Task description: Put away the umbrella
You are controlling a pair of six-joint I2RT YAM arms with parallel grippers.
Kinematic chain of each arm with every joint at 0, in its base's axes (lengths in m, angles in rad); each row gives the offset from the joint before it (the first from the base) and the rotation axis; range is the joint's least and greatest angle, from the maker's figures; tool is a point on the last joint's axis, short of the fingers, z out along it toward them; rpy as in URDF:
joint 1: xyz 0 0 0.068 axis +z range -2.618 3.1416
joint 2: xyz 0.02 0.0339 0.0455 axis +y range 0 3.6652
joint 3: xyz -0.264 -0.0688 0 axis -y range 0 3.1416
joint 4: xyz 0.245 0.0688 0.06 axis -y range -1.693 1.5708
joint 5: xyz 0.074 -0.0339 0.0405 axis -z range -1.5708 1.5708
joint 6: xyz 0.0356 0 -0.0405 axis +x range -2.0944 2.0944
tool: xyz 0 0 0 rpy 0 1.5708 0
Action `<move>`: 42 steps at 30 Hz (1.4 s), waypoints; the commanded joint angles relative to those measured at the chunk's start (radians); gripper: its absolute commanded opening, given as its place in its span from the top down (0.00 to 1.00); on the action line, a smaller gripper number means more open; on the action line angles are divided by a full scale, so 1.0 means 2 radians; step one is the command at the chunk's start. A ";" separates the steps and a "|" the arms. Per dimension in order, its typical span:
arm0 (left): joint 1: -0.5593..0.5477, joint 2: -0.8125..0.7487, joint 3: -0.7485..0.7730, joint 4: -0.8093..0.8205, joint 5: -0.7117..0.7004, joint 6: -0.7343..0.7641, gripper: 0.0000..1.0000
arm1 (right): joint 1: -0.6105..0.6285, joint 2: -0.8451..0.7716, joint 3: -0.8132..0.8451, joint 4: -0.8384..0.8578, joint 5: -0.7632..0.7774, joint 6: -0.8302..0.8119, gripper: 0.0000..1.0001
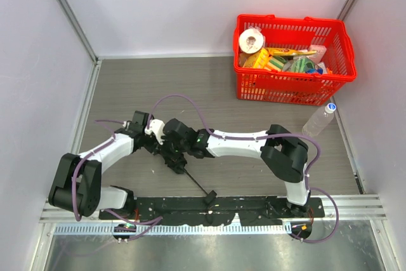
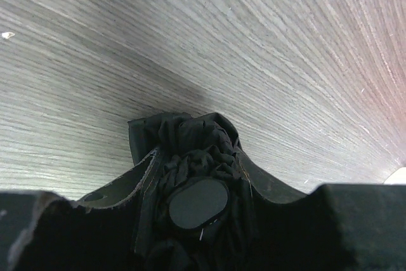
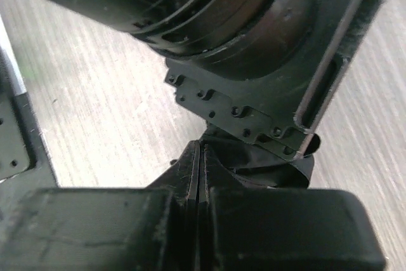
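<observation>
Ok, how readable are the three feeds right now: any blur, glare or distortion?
Top external: even light and sharp; the umbrella has a clear shaft, but its black cloth is hard to pick out. Left wrist: the table grain bows from lens distortion, there is a pinkish cast at the right edge, and the umbrella folds are nearly lost in shadow. Right wrist: mostly dim and black close to the lens; only strips of table are bright.

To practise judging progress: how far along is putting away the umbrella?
Done: the umbrella fabric is bunched up. In hand: the left pincer grips it; the right pincer is shut, seemingly pinching fabric. Left: the shaft sticks out extended to the handle; nothing is stowed yet.
</observation>
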 commanded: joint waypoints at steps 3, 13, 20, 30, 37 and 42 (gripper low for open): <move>-0.005 0.010 -0.014 0.049 0.020 -0.049 1.00 | 0.020 -0.025 -0.014 0.158 0.114 -0.001 1.00; -0.001 -0.006 -0.011 0.034 0.003 -0.051 1.00 | 0.023 -0.043 -0.091 0.187 0.045 0.003 1.00; 0.004 0.018 -0.008 0.034 0.009 -0.040 1.00 | 0.006 -0.027 -0.082 0.122 -0.062 0.001 1.00; 0.031 0.019 0.002 0.012 0.033 -0.007 1.00 | -0.021 0.027 -0.095 0.198 -0.085 0.020 1.00; 0.045 0.012 -0.026 0.050 0.122 -0.079 1.00 | -0.003 0.069 -0.106 0.239 0.005 0.012 1.00; 0.047 -0.032 -0.021 -0.009 0.083 -0.122 1.00 | 0.031 0.079 -0.134 0.257 0.100 0.020 0.97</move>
